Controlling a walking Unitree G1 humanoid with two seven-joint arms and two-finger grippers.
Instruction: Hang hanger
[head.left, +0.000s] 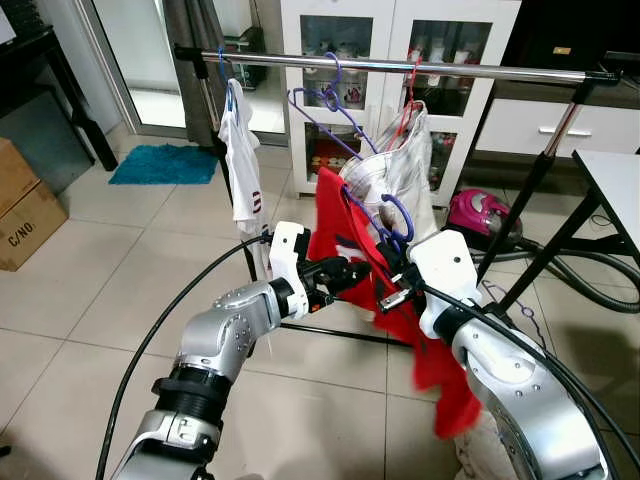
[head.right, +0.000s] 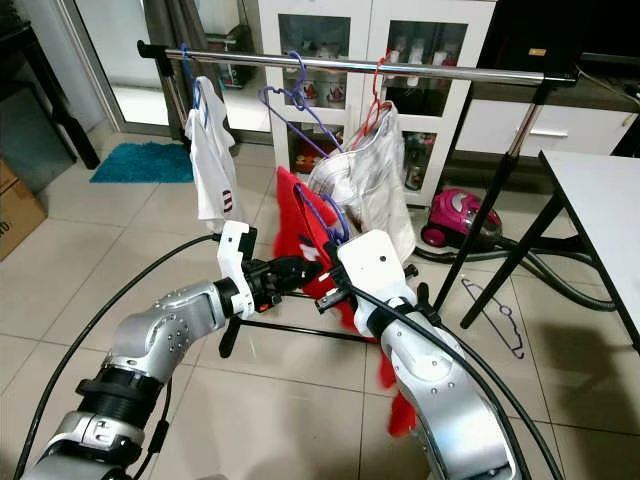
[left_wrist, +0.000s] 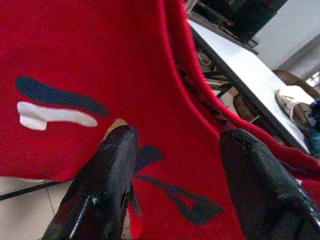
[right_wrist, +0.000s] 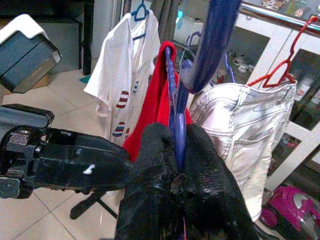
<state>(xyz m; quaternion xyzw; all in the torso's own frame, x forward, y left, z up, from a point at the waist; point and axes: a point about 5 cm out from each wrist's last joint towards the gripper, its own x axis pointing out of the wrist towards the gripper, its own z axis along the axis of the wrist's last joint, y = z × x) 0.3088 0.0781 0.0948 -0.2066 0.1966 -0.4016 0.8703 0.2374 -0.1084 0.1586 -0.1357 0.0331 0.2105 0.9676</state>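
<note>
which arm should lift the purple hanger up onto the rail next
Right. The right gripper is shut on the purple hanger carrying the red shirt; the left gripper is open at the cloth.

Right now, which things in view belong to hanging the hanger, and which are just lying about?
Job in hand:
purple hanger, pinched in the right claw
red garment on it
left claw, open at the cloth
rail

Lying about:
white shirt
white jeans
pink vacuum cleaner
blue mat
cardboard box
</note>
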